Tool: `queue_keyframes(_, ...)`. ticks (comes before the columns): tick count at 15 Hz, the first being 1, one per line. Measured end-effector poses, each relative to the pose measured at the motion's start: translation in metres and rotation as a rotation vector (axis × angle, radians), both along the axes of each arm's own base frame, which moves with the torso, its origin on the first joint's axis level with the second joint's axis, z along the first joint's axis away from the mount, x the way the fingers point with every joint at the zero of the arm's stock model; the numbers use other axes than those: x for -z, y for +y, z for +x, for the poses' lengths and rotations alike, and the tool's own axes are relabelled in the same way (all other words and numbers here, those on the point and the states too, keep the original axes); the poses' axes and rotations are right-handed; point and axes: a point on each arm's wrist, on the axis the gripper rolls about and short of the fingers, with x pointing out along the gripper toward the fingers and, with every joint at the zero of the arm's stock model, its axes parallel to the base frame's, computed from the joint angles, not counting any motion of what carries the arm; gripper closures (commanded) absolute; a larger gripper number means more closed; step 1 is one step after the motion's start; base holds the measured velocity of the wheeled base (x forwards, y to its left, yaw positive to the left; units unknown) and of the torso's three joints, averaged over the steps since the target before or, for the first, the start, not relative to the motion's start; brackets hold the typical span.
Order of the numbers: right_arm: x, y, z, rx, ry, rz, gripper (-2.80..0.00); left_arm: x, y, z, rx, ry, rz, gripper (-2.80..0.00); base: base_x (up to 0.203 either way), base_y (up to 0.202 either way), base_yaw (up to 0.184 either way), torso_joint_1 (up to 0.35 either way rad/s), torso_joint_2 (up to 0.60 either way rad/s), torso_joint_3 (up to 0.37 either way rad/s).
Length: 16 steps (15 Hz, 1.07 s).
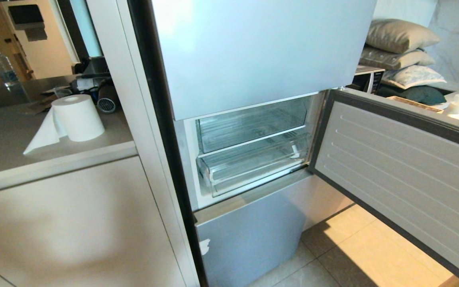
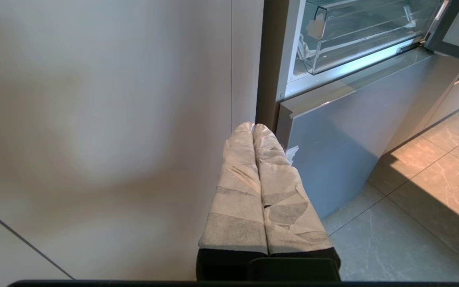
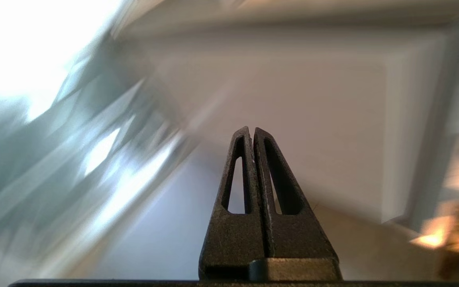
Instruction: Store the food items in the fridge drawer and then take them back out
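the fridge drawer (image 1: pixel 253 167) sits low in the open fridge, its long axis running across the opening, no red food items visible in it; neither arm shows from the head. from the left wrist, the left claw (image 2: pixel 253 126), pressed together, hangs below and left of the drawer (image 2: pixel 357 36). from the right wrist, the right claw (image 3: pixel 250 130) is together, empty, against a blurred scene.

head high, wrists low, fridge drawer (image 1: pixel 249 167) shared
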Motion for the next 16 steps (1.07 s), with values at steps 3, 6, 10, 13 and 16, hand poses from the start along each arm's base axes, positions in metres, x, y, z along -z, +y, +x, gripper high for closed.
queue_keyframes(3, -0.022, -0.024, -0.01, 0.301, -0.167, 0.013, 0.0, 0.0, 0.0, 0.0, 0.0, 0.0, 0.0, 0.0, 0.0, 0.0, 0.0, 0.0, 0.0, 0.0)
queue_keyframes(6, -0.033, -0.05, -0.015, 0.423, -0.278, 0.041, 0.0, 0.0, 0.0, 0.0, 0.0, 0.0, 0.0, 0.0, 0.0, 0.0, 0.0, 0.0, 0.0, 0.0)
queue_keyframes(10, -0.021, -0.055, -0.015, 0.355, -0.248, 0.065, 0.0, 0.0, 0.0, 0.0, 0.0, 0.0, 0.0, 0.0, 0.0, 0.0, 0.0, 0.0, 0.0, 0.0)
queue_keyframes(13, -0.002, -0.032, -0.005, 0.166, -0.131, -0.014, 0.0, 0.0, 0.0, 0.0, 0.0, 0.0, 0.0, 0.0, 0.0, 0.0, 0.0, 0.0, 0.0, 0.0)
queue_keyframes(16, 0.035, 0.007, -0.024, -0.098, 0.003, -0.191, 0.0, 0.0, 0.0, 0.0, 0.0, 0.0, 0.0, 0.0, 0.0, 0.0, 0.0, 0.0, 0.0, 0.0)
